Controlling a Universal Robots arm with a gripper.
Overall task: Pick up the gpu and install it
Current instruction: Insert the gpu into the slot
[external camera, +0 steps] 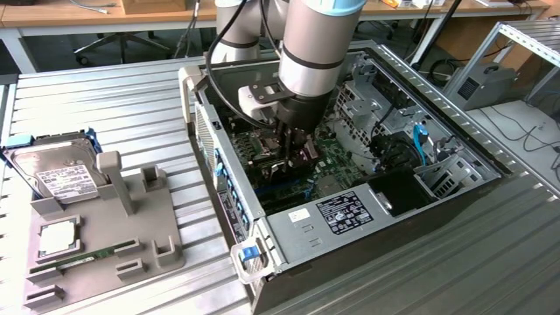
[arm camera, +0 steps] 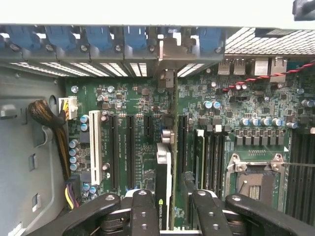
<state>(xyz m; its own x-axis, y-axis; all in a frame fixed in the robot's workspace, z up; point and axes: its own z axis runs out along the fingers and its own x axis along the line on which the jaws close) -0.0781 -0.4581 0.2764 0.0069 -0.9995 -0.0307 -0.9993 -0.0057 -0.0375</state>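
The gpu stands on edge over the motherboard's expansion slots, and I see it from above as a thin dark card. Its metal bracket reaches the rear slot openings of the case. My gripper straddles the card's near end, one black finger on each side, not shut on it. In the exterior view the gripper is lowered deep inside the open computer case, over the motherboard.
A white slot and black slots lie beside the card, and the CPU socket is on the other side. Cables run along the case wall. On the exterior view's left, a grey holder carries a hard drive, a CPU and a RAM stick.
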